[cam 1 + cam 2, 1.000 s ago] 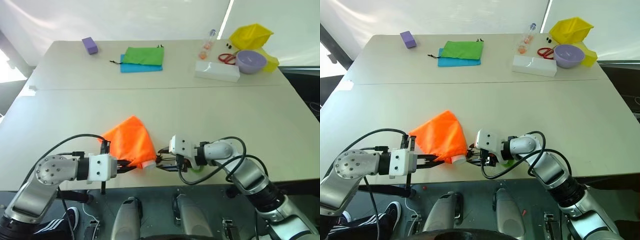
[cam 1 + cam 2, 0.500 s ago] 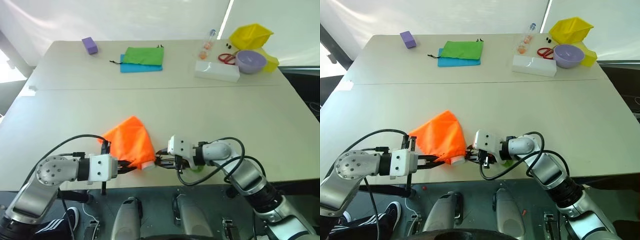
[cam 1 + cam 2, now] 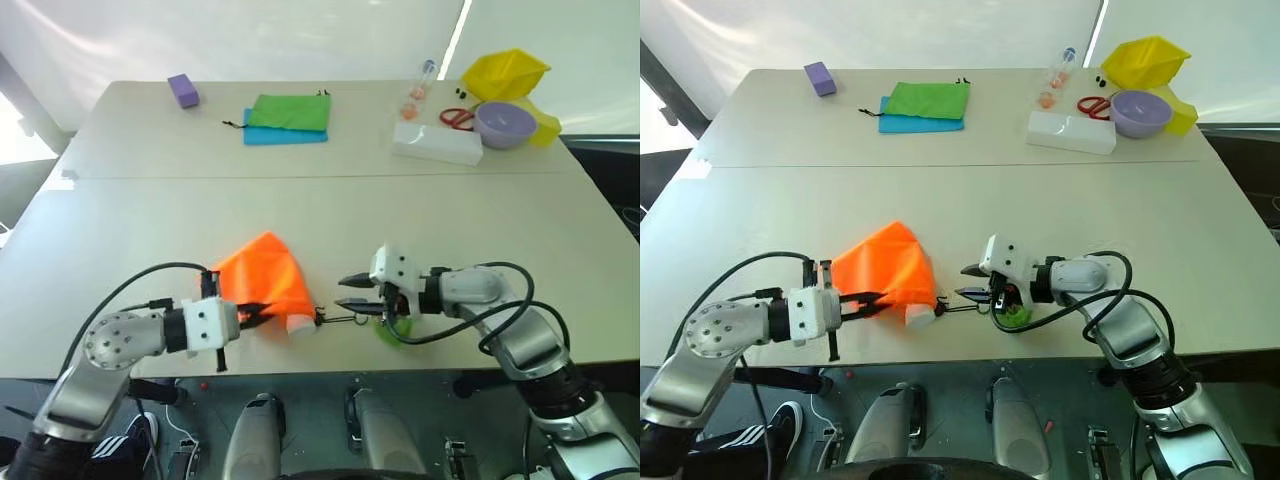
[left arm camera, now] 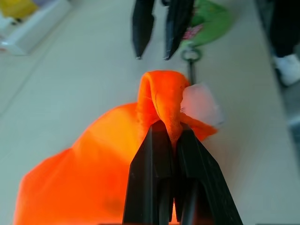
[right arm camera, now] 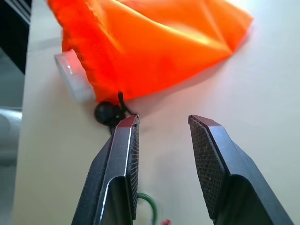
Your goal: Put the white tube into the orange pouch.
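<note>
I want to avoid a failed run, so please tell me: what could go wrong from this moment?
The white tube still pokes out of the orange pouch mouth, so it may slide back out. The left claw pinches only a fold of fabric, which could slip. The open right claw might snag the black cord.
</note>
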